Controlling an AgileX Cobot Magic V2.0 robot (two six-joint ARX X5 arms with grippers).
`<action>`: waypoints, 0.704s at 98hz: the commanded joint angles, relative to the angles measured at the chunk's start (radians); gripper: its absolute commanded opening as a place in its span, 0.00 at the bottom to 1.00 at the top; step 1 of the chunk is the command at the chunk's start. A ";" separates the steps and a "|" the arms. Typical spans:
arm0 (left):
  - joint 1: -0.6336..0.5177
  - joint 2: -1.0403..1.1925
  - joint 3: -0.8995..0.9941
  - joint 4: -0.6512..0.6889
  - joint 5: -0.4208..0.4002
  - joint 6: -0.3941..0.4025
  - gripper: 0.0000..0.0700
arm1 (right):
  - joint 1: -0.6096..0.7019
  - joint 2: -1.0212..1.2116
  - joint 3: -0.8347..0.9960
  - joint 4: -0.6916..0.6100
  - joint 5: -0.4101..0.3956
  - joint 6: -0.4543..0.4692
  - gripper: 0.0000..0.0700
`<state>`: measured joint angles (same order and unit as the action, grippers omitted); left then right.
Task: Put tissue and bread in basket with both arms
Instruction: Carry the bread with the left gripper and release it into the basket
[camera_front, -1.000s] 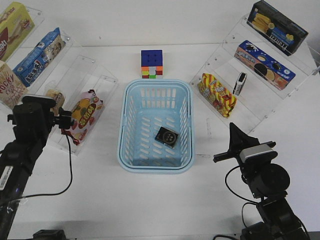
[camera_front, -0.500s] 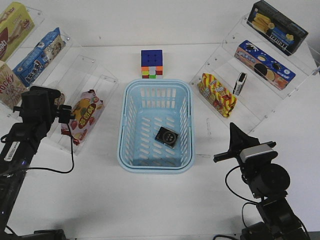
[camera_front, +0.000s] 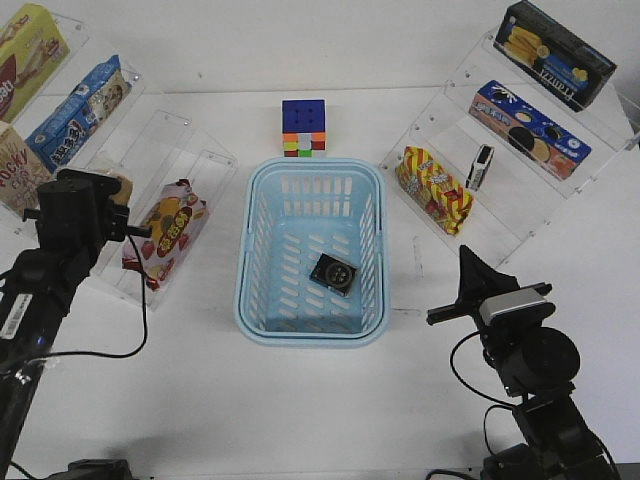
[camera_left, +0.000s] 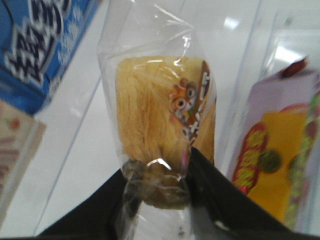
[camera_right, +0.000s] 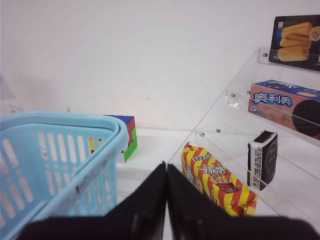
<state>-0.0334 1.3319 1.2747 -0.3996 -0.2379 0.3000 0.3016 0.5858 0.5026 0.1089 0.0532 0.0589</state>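
Note:
The bread (camera_left: 160, 115), a golden bun in a clear wrapper, stands on the left clear shelf; in the front view only a bit of it (camera_front: 122, 187) shows beside my left arm. My left gripper (camera_left: 157, 167) is shut on the bun's near end, one finger pressed on each side. The tissue (camera_front: 333, 273), a flat black packet with a pale emblem, lies in the light blue basket (camera_front: 258, 190) near its front right. My right gripper (camera_front: 468, 262) is shut and empty, just right of the basket (camera_right: 60, 125); its fingers (camera_right: 150, 200) meet.
The twin black-and-white packet (camera_front: 480, 167) and a red-and-yellow snack bag (camera_front: 433, 188) sit on the right clear shelves, with biscuit boxes (camera_front: 530, 128) above. A colour cube (camera_front: 303, 127) stands behind the basket. A red and yellow bag (camera_front: 165, 232) lies right of the bread, with boxes (camera_front: 75, 112) behind it.
My left arm has risen and moved in onto the shelf at the bread. My right arm, the basket and the tissue have not moved.

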 joint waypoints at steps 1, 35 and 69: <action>-0.032 -0.061 0.062 0.018 0.069 -0.013 0.00 | 0.006 0.005 0.009 0.009 0.000 0.001 0.00; -0.284 -0.126 0.068 0.042 0.617 -0.159 0.00 | 0.006 0.005 0.009 0.009 0.000 0.003 0.00; -0.474 0.026 0.068 0.045 0.621 -0.155 0.70 | 0.006 0.004 0.009 0.009 0.001 0.004 0.00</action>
<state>-0.5064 1.3491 1.3262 -0.3672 0.3824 0.1471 0.3016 0.5858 0.5026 0.1093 0.0536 0.0593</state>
